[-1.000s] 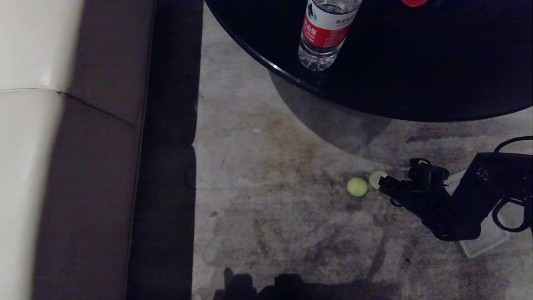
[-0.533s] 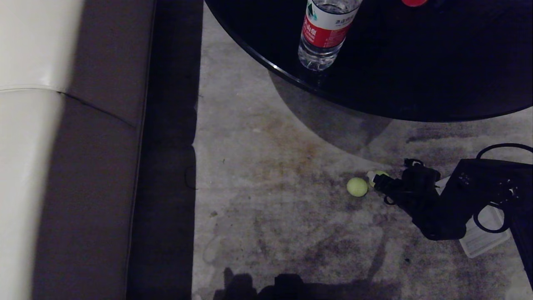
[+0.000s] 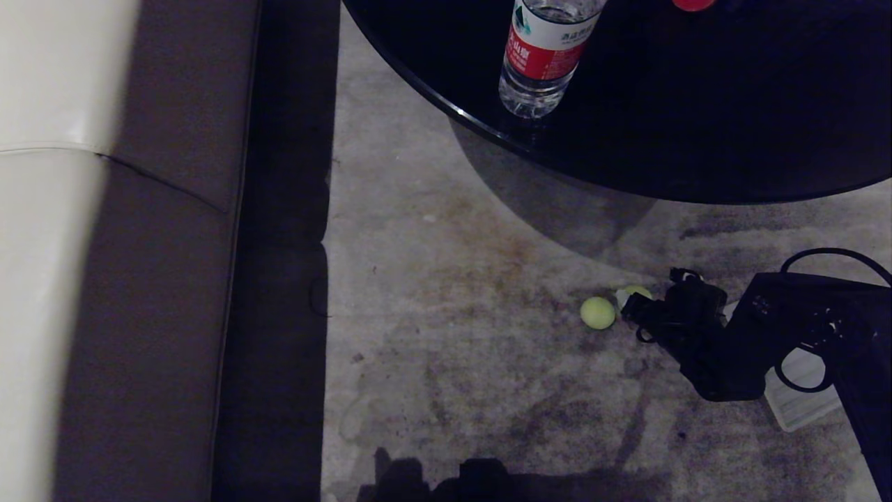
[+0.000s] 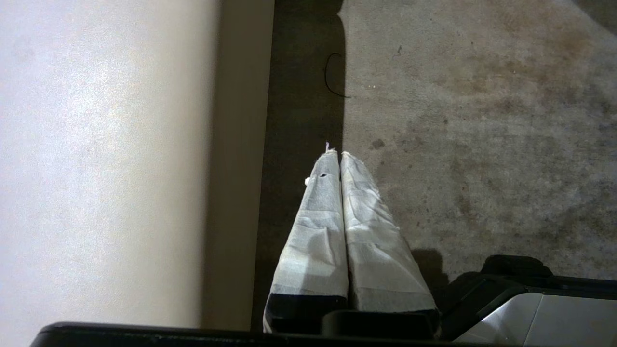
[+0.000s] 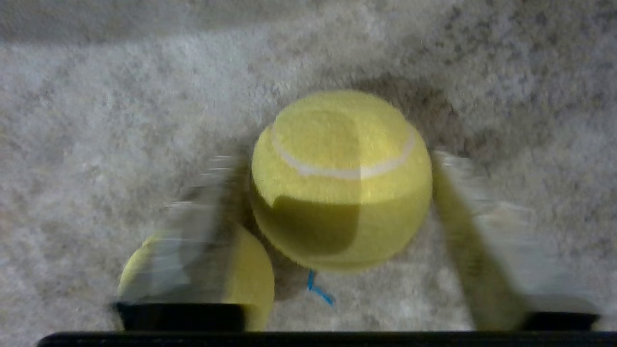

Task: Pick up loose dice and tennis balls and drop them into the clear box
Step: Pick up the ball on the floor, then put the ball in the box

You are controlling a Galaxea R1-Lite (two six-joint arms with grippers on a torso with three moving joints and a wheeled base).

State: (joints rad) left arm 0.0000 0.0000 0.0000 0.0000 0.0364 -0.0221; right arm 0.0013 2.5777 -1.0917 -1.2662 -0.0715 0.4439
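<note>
Two yellow-green tennis balls lie on the grey carpet. One tennis ball lies free; the other is half hidden behind my right gripper. In the right wrist view that ball sits on the carpet between the gripper and its two blurred fingers, which stand close on either side of it. The free ball shows behind the near finger. The clear box lies under my right arm. My left gripper hangs shut beside the sofa. No dice are in view.
A round black table with a water bottle and a red cap overhangs the carpet just beyond the balls. A sofa fills the left side. A short blue thread lies by the ball.
My right arm has slid left and lower over the far tennis ball, hiding more of it, and its fingers have drawn in around it. The free ball has stayed put.
</note>
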